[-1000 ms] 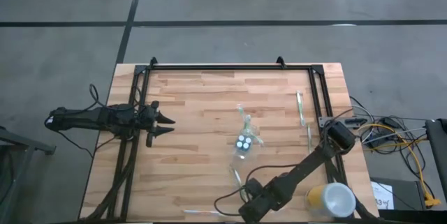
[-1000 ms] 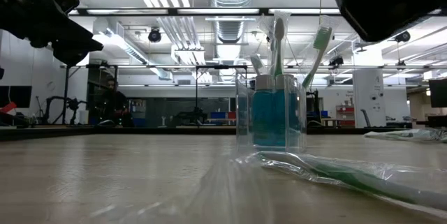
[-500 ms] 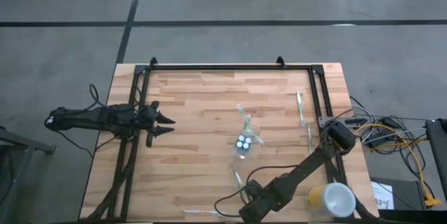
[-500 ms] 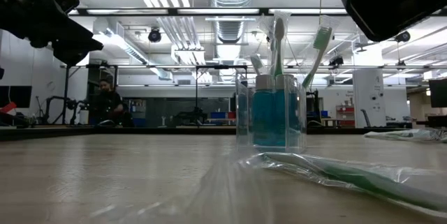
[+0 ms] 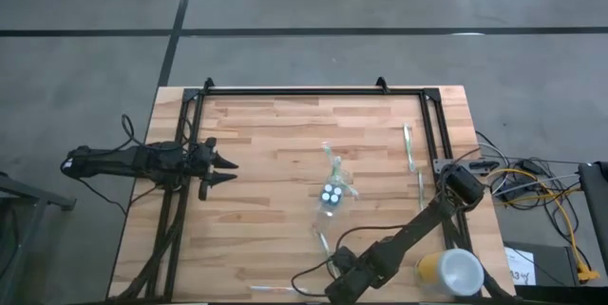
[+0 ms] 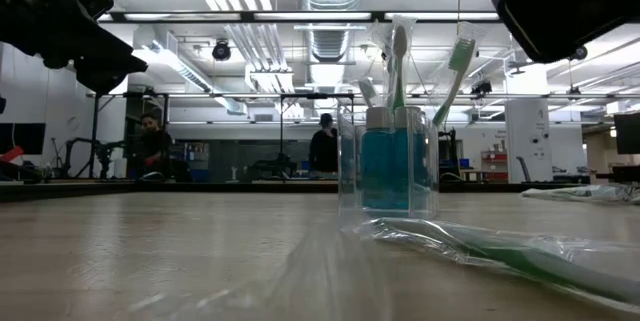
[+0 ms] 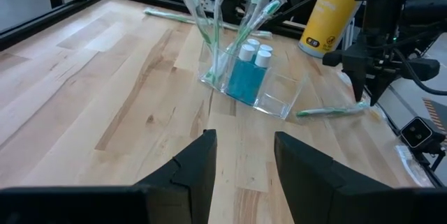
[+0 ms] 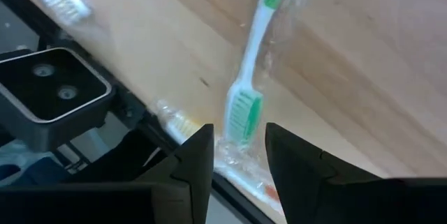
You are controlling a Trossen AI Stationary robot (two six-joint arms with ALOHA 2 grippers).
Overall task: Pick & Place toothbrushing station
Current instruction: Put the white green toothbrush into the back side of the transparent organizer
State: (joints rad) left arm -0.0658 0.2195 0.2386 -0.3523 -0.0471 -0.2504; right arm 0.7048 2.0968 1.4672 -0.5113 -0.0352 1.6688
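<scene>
Clear plastic cup (image 5: pixel 332 195) sits mid-bench, upright, holding blue-grey tubes (image 6: pixel 385 169) with white caps and several toothbrushes (image 6: pixel 399 61) sticking up and out of it. Wooden bench (image 5: pixel 266 153) has more wrapped toothbrushes lying loose: one near the front edge (image 8: pixel 250 91), in clear wrap with green bristles, others by the right-side rail (image 5: pixel 408 145). Right claw (image 5: pixel 340 286) is low at the front edge, fingers spread with that wrapped brush's head sitting in the gap between them; can't tell if they touch it. Left claw (image 5: pixel 226 169) hovers at the left rail, well apart from the cup, fingers spread and empty, pointing toward the cup. Yellow cup (image 5: pixel 450 272) with white top stands at the front right corner.
</scene>
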